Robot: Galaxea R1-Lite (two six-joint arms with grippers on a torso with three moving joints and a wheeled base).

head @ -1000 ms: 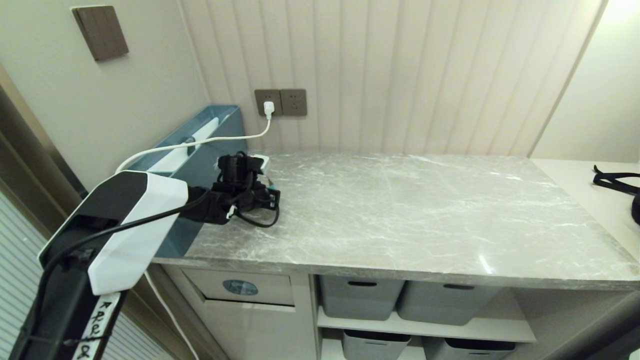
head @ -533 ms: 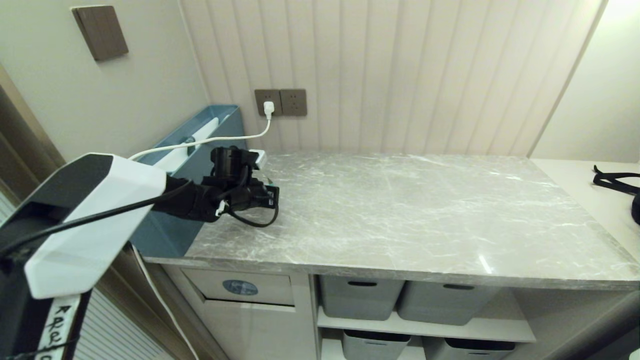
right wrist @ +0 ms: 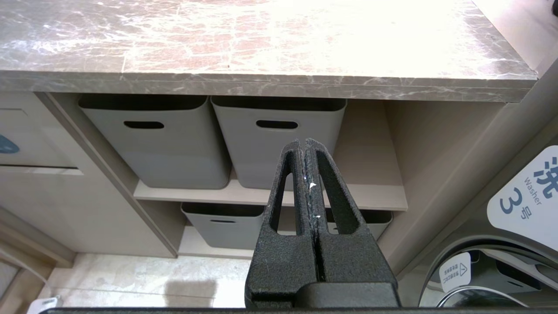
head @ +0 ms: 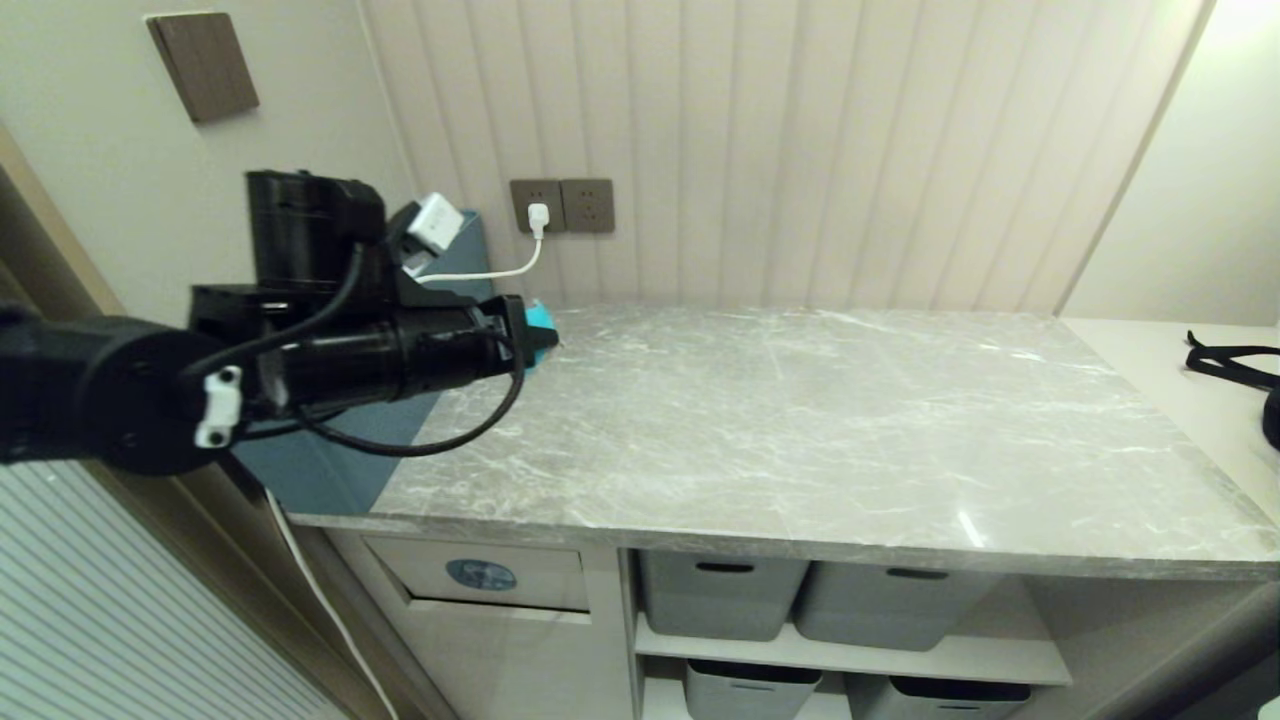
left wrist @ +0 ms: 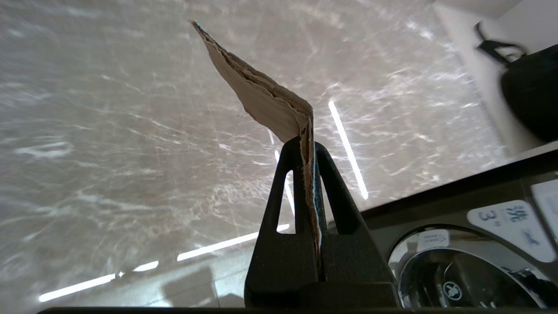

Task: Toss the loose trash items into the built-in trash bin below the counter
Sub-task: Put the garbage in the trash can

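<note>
While the left arm reaches in from the left side, level above the rear left corner of the counter (head: 820, 420), its left gripper (head: 535, 335) points toward the right, jaws closed flat on a scrap of cardboard (left wrist: 266, 98). In the left wrist view the scrap is pinched at one end between the two black fingers (left wrist: 344, 196); its long axis runs on past the fingertips, then bends to one side and tapers to a torn point, with a thin teal face on one side. It hangs clear above the marble surface. Behind the arm, a long blue box (head: 330, 460) lies along the left edge of the counter, and a white plug (head: 538, 216) sits in a wall socket with its cord trailing toward the box. Below the counter's front edge, at the left, the trash bin (head: 490, 575) shows its beige flap with a round blue sticker, closed. To its right, grey tubs (head: 720, 595) with handle slots stand on two shelves. Farther right and low, in front of the shelves, the right gripper (right wrist: 307, 150) points at the tubs, jaws pressed together on nothing, beside a washer door (right wrist: 488, 279).
</note>
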